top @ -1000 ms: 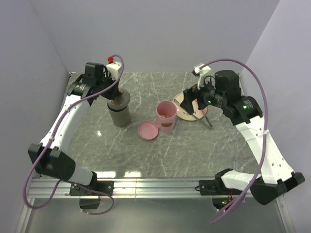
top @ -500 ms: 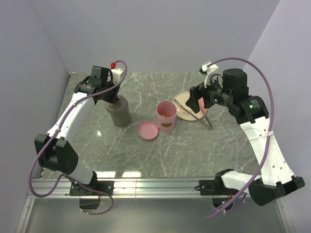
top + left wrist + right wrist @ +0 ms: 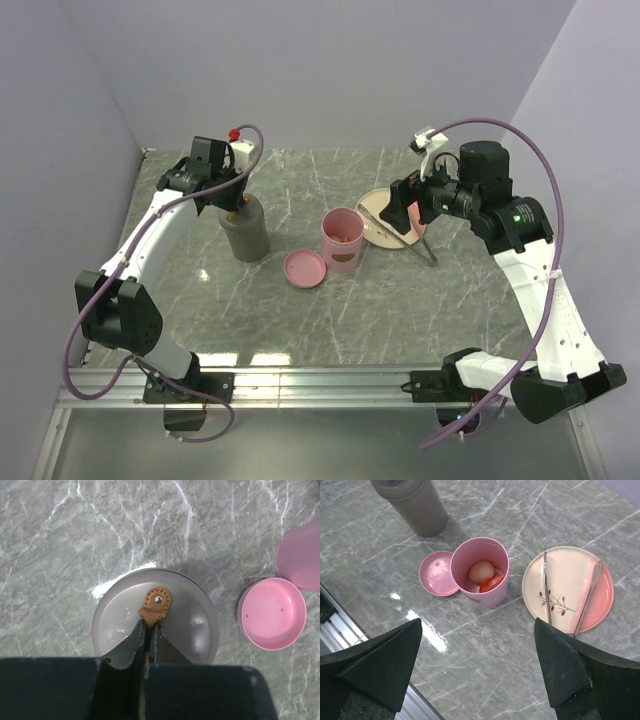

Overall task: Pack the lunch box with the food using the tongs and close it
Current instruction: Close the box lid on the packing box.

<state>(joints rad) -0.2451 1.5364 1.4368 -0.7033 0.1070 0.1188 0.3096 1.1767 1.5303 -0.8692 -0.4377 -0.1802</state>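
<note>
Left pincer (image 3: 149, 630) is pressed together on the brown strap (image 3: 155, 605) on top of the grey canister (image 3: 246, 236), at the far left of the worktop (image 3: 300, 320). Right pincer (image 3: 478, 621) is spread wide and holds nothing; it hangs over the plate (image 3: 567, 575).

The pink lunch box (image 3: 485, 597) stands upright mid-worktop with its top open. The food (image 3: 485, 575) is inside it, one pale round piece and some red bits. Its pink lid (image 3: 436, 574) lies inside-up, touching or just beside the box on its left. The tongs (image 3: 546, 590) lie across the plate with their arms apart, and no food shows on the plate.

Judgement: packing looks done and closing is what's left. The left pincer has just set the grey lid down on the canister. It should let go of the strap and shift over to the pink lid. The lid's handle side faces down, so pinch its rim, flip or regrip it, centre it over the mouth and press it down level. The box is light and will likely skid if pushed from the side. The right pincer could steady the wall and should stay clear of the tongs.

The worktop is glossy grey marble-pattern with glare spots. Plain pale lavender walls (image 3: 330, 70) stand on three sides, and a metal rail (image 3: 320, 380) runs along the near edge.
</note>
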